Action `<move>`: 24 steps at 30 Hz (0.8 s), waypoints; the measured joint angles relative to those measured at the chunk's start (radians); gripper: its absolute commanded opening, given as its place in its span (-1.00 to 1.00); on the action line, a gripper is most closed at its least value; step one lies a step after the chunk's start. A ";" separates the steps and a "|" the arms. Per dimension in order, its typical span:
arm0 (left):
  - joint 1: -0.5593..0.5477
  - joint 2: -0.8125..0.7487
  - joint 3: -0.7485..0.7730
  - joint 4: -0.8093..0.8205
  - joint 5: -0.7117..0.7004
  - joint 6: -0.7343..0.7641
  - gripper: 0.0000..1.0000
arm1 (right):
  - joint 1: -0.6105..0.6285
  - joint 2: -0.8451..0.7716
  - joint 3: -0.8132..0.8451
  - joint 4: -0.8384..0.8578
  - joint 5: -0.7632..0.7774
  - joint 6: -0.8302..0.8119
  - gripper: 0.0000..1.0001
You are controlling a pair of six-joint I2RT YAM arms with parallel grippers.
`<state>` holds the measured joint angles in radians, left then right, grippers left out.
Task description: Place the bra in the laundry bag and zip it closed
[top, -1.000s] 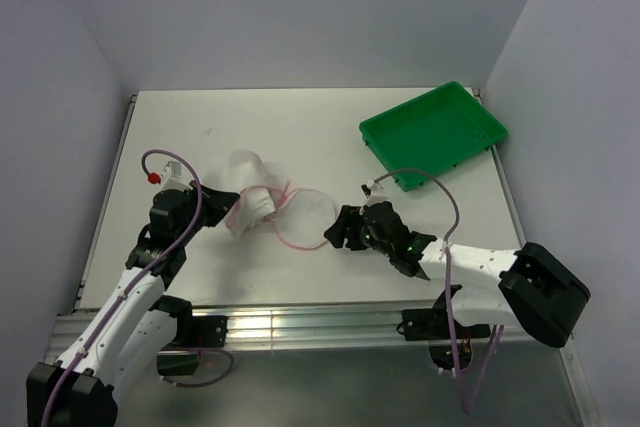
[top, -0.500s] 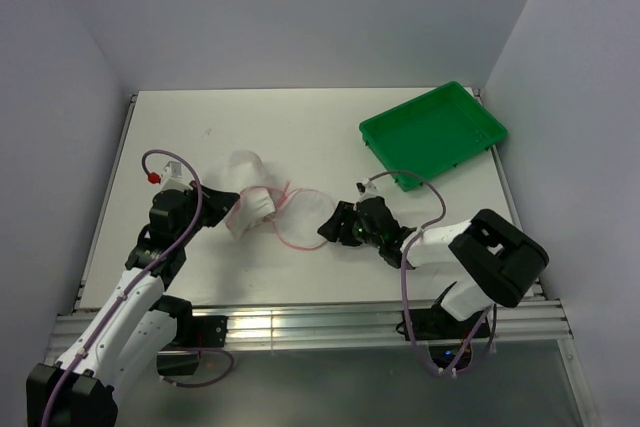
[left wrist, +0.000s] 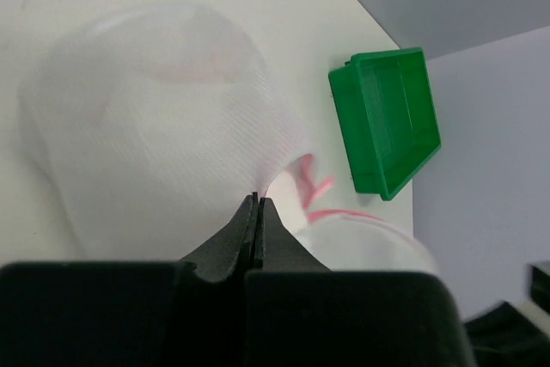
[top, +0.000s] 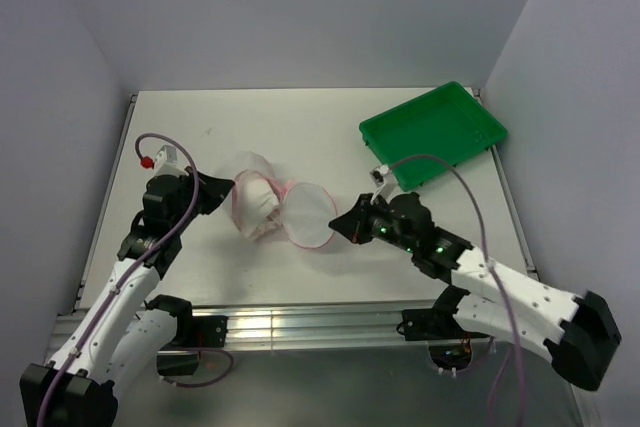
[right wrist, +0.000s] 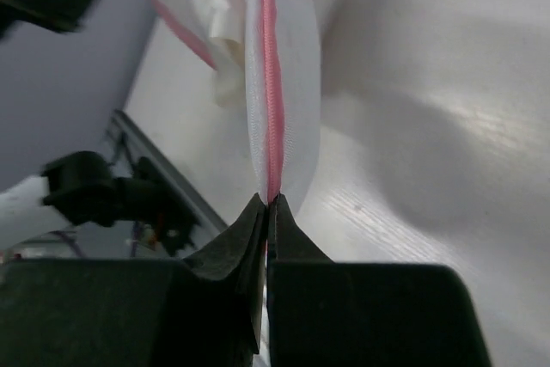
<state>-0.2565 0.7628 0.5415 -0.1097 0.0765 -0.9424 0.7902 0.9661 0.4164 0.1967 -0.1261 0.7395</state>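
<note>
The laundry bag [top: 308, 215] is a white mesh pouch with a pink zipper rim, held up between both arms at the table's middle. My left gripper [top: 224, 188] is shut on the mesh of its left side; in the left wrist view the jaws [left wrist: 257, 201] pinch the white netting [left wrist: 155, 135]. My right gripper [top: 343, 224] is shut on the pink rim of the round right flap, seen edge-on in the right wrist view [right wrist: 269, 202]. The bra [top: 255, 209], pale cream fabric, sits in the open bag between the two halves [right wrist: 225, 62].
A green plastic tray [top: 430, 132] stands at the back right of the table, also seen in the left wrist view [left wrist: 387, 118]. The aluminium rail runs along the table's near edge [top: 300, 319]. Grey walls close in the sides and back.
My right gripper shut on the flap's pink rim and raised it. My left gripper moved slightly up with the mesh, and the bag is now held higher.
</note>
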 measured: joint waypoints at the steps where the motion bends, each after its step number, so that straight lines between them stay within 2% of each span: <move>1: 0.000 0.002 0.017 -0.014 -0.003 0.009 -1.00 | 0.002 -0.074 0.044 -0.092 -0.005 -0.024 -1.00; 4: 0.000 0.003 0.084 -0.080 -0.011 0.045 -1.00 | 0.001 -0.208 0.223 -0.305 -0.018 -0.080 -1.00; 7: 0.000 0.003 0.167 -0.156 -0.016 0.095 -1.00 | -0.006 -0.257 0.363 -0.415 -0.039 -0.113 -1.00; 9: 0.000 0.009 0.223 -0.208 -0.021 0.133 -1.00 | -0.042 -0.253 0.425 -0.457 -0.068 -0.136 -1.00; 14: -0.003 -0.003 0.277 -0.297 0.039 0.177 -1.00 | -0.184 -0.114 0.565 -0.615 -0.145 -0.188 -1.00; 19: -0.013 -0.076 0.256 -0.367 0.091 0.196 -0.99 | -0.194 -0.106 0.611 -0.770 -0.082 -0.214 -1.00; 24: -0.018 -0.045 0.194 -0.402 0.200 0.197 -1.00 | -0.195 -0.063 0.611 -0.855 -0.109 -0.228 -1.00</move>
<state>-0.2749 0.7174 0.7353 -0.5117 0.2764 -0.7452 0.5949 0.9028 1.0271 -0.6579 -0.2348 0.5117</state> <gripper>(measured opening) 0.010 0.012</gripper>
